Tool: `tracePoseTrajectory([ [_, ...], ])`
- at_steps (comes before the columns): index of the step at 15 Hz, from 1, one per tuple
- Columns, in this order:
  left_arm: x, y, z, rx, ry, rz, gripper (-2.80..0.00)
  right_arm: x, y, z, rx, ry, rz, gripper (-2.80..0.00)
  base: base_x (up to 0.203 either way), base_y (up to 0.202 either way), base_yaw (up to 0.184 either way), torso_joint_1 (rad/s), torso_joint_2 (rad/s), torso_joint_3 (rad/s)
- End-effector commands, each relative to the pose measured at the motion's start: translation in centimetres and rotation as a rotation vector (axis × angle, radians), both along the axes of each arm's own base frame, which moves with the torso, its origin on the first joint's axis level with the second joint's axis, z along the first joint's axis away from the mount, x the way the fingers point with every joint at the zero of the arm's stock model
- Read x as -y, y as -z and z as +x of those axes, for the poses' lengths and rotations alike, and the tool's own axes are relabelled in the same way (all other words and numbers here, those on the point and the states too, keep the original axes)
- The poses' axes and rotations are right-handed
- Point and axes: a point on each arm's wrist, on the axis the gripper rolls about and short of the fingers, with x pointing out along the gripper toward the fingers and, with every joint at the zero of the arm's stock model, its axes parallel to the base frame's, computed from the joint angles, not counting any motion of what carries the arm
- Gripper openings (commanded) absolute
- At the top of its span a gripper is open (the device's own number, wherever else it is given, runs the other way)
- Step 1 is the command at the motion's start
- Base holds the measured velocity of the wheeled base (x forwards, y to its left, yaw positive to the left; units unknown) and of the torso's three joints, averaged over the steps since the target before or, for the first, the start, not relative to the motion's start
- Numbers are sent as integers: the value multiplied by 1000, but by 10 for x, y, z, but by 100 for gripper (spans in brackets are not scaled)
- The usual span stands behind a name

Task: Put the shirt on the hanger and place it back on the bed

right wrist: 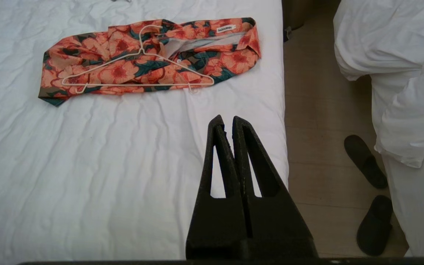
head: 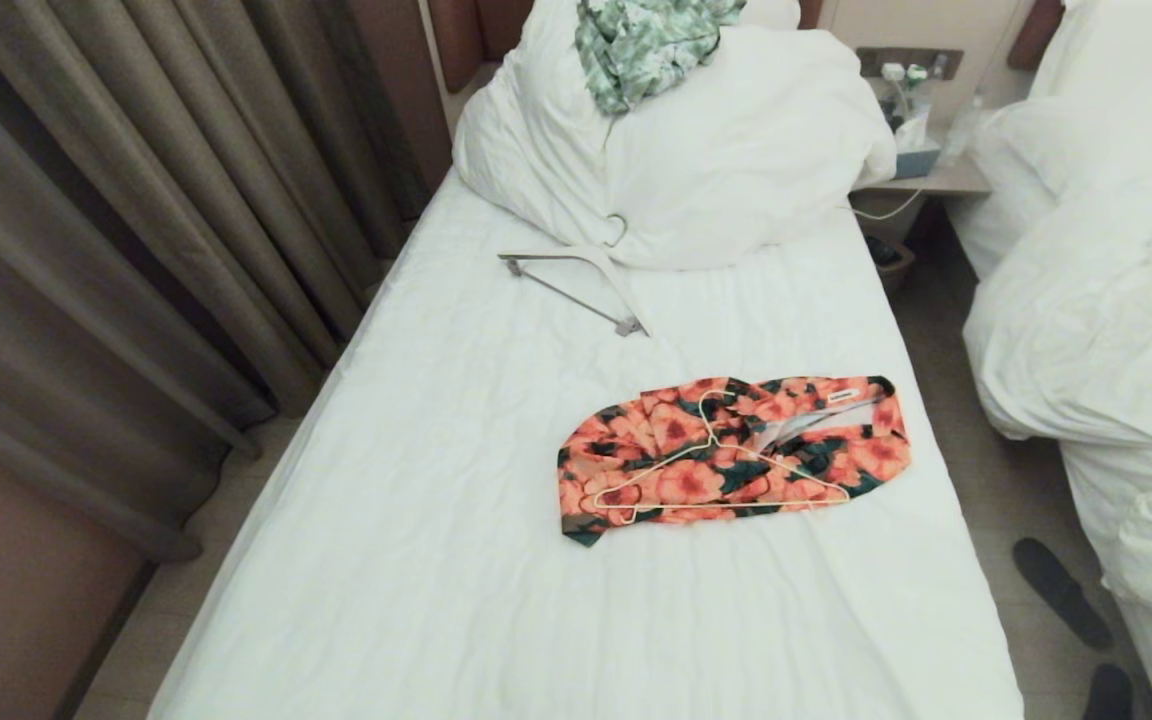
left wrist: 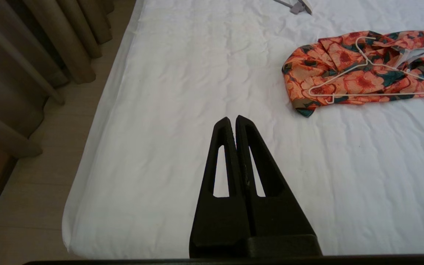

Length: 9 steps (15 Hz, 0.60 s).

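Note:
The orange-flowered shirt (head: pixel 681 480) lies crumpled in a flat strip on the white bed (head: pixel 476 520), right of its middle. The thin cream wire hanger (head: pixel 721 506) rests loose on top of the shirt, hook toward the pillows. Neither gripper shows in the head view. My left gripper (left wrist: pixel 232 118) is shut and empty above bare sheet, short of the shirt (left wrist: pixel 348 79) and hanger (left wrist: pixel 381 94). My right gripper (right wrist: pixel 225 118) is shut and empty too, near the bed's right edge, with the shirt (right wrist: pixel 234 59) and hanger (right wrist: pixel 138 85) ahead of it.
A thicker grey-white hanger (head: pixel 586 270) lies below the pillows (head: pixel 736 160), which carry a pale green leafy garment (head: pixel 636 40). Curtains (head: pixel 136 220) flank the bed's left side. Right of the aisle are a nightstand (head: pixel 926 180), a second bed (head: pixel 1106 300) and dark slippers (head: pixel 1061 590).

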Motion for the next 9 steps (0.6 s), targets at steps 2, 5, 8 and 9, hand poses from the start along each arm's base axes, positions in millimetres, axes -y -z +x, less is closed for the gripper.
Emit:
tracePoseTrajectory([
  [2,0,0,0,-3,-1,0,-280,0,0,0,0,-2,-1,-280,0,0,0,0,0,0],
  [5,0,0,0,-3,-1,0,-280,0,0,0,-1,-3,-2,-280,0,0,0,0,0,0],
  [8,0,0,0,-2,-1,-2,-280,0,0,0,0,-1,1,-280,0,0,0,0,0,0],
  [9,0,0,0,-3,-1,0,-280,0,0,0,0,-3,1,-280,0,0,0,0,0,0],
])
